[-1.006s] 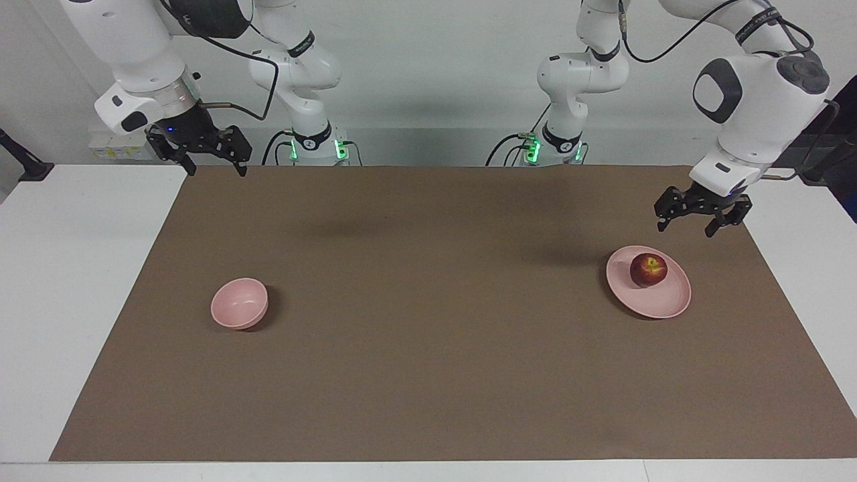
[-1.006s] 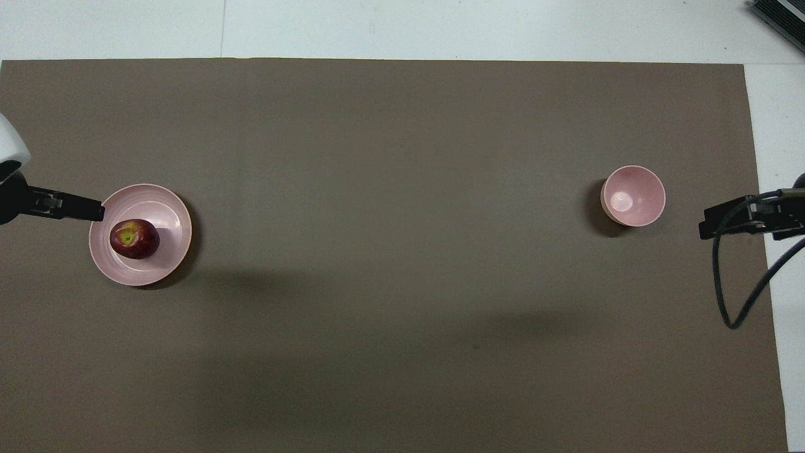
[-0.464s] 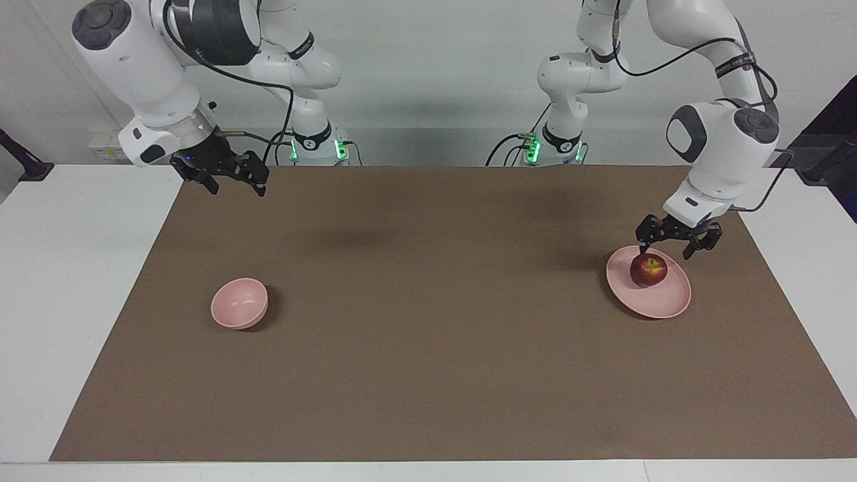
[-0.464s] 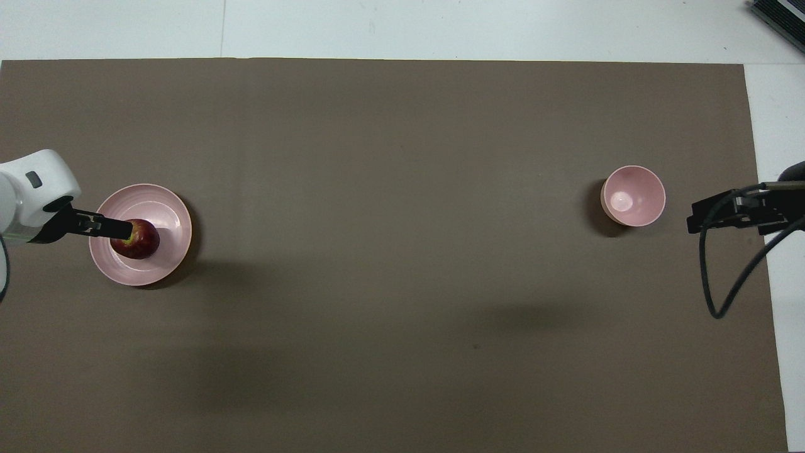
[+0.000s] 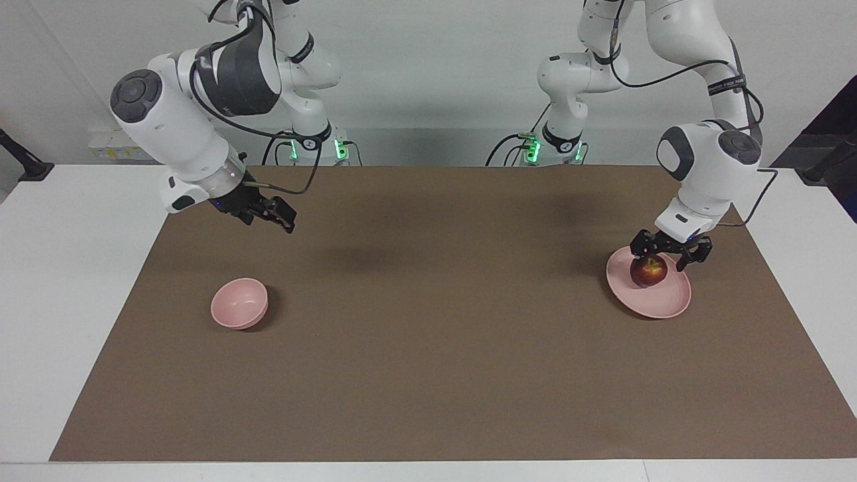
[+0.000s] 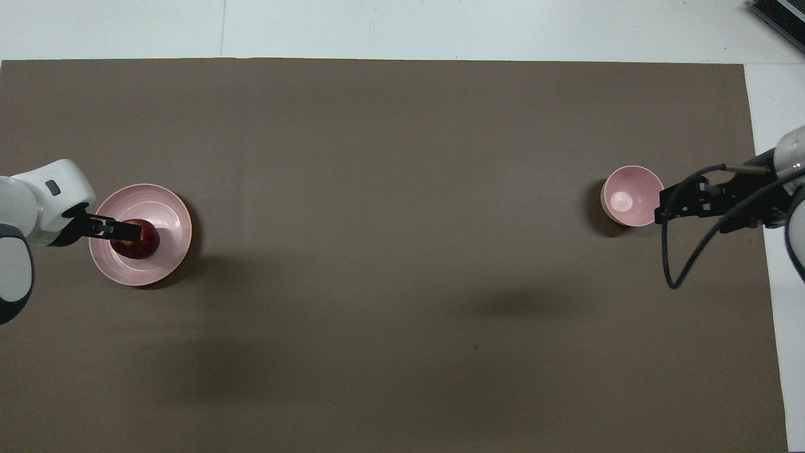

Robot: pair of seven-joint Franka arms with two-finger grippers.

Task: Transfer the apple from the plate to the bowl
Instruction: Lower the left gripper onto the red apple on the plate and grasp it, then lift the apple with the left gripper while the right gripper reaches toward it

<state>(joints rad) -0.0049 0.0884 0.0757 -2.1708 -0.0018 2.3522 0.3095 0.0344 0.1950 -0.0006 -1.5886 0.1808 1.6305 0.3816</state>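
Note:
The dark-red apple [image 5: 647, 274] [image 6: 143, 242] lies on the shallow pink plate [image 5: 659, 304] [image 6: 165, 211] at the left arm's end of the mat. My left gripper [image 5: 663, 262] [image 6: 123, 230] is low over the plate, open, with its fingers down on either side of the apple's top. The small deep pink bowl [image 5: 239, 303] [image 6: 631, 195] stands empty at the right arm's end. My right gripper [image 5: 286, 223] [image 6: 660, 211] hangs open in the air over the mat just beside the bowl, holding nothing.
A brown mat [image 5: 428, 348] covers most of the white table [image 5: 73, 268]. Both arm bases [image 5: 315, 144] stand at the table's robot edge. A black cable [image 6: 682, 270] loops down from the right wrist.
The left gripper has come almost straight down to the apple, still open. The right arm has swung from the mat's corner in toward the bowl and lower.

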